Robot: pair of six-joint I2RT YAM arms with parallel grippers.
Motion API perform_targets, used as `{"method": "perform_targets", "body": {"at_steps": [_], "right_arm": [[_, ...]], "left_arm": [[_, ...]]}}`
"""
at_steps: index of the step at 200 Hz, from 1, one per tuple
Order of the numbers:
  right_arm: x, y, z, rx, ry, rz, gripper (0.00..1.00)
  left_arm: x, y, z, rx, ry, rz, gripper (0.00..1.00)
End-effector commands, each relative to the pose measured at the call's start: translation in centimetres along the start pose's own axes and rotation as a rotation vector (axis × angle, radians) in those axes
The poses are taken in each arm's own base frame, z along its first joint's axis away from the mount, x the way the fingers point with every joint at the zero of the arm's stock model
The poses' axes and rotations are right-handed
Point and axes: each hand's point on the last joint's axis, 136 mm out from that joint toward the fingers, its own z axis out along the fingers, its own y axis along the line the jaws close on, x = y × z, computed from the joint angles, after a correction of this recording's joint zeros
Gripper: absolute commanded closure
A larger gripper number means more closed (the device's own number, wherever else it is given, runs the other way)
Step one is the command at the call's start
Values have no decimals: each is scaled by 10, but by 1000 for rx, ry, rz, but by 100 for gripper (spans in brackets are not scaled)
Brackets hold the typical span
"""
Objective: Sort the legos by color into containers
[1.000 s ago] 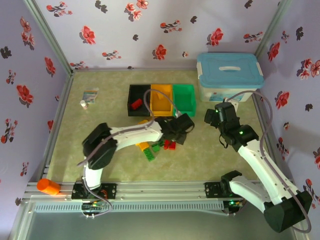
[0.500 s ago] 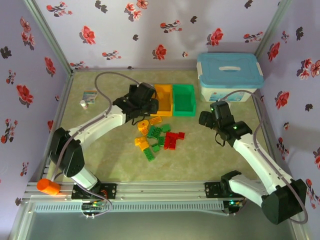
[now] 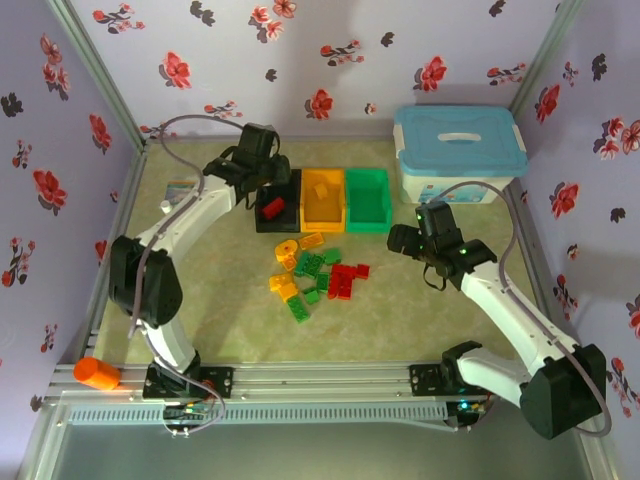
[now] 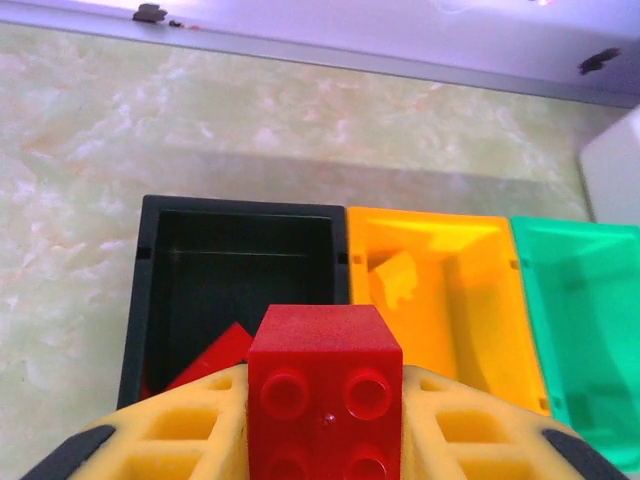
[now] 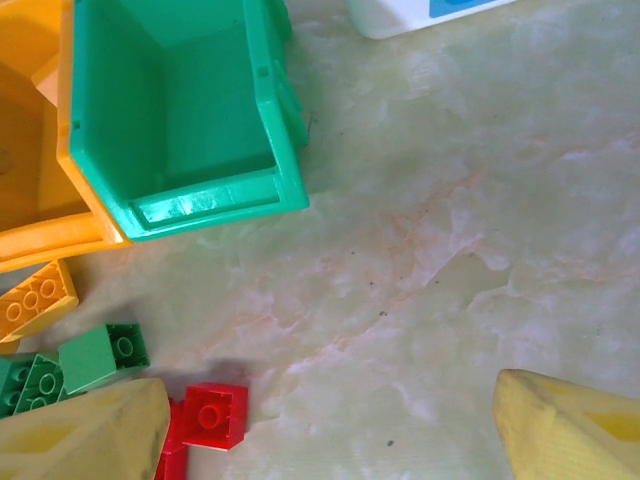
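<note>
My left gripper point(image 4: 325, 400) is shut on a red lego point(image 4: 325, 345), held above the near edge of the black container point(image 4: 240, 205). Another red lego point(image 4: 215, 355) lies inside that container. In the top view the left gripper point(image 3: 268, 178) hangs over the black container point(image 3: 262, 222); the orange container point(image 3: 322, 218) and the green one point(image 3: 367, 222) adjoin it on the right. Loose red, green and orange-yellow legos point(image 3: 315, 270) lie in front of them. My right gripper point(image 5: 325, 430) is open over bare table, right of a red lego point(image 5: 213, 415) and near the green container point(image 5: 170, 110).
A white box with a light-blue lid point(image 3: 458, 150) stands at the back right, close behind my right arm. An orange cylinder point(image 3: 96, 373) lies at the near left rail. A small bottle point(image 3: 168, 208) and a card point(image 3: 180, 188) sit at the left.
My left arm has swung from the pile back and left to above the black container, carrying the red lego. My right gripper has shifted slightly left toward the pile.
</note>
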Motion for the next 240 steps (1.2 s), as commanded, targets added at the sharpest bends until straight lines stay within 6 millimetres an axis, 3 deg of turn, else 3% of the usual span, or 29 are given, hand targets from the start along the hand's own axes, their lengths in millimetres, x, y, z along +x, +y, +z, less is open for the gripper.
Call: {"method": "perform_targets", "body": {"at_steps": [1, 60, 69, 83, 96, 125, 159, 178, 240], "right_arm": [[3, 3, 2, -18, 19, 6, 16], [12, 8, 10, -42, 71, -1, 17], [12, 9, 11, -43, 75, -3, 17], [14, 10, 11, -44, 82, -6, 17], [14, 10, 11, -47, 82, -9, 17], [15, 15, 10, -62, 88, -20, 17], [28, 24, 14, -68, 125, -68, 17], [39, 30, 18, -70, 155, -100, 17], [76, 63, 34, -110, 262, -157, 22]], "left_arm": [[5, 3, 17, -7, 49, 29, 69], [14, 14, 39, -38, 93, 34, 67], [15, 14, 40, -40, 98, 37, 58], [15, 14, 38, -40, 101, 41, 31], [13, 13, 32, -37, 96, 43, 24], [4, 9, 7, -9, 41, 32, 24], [8, 2, -28, 36, -16, 35, 24], [19, 4, -43, 47, -26, 30, 24], [86, 34, -69, 5, 4, -3, 24]]}}
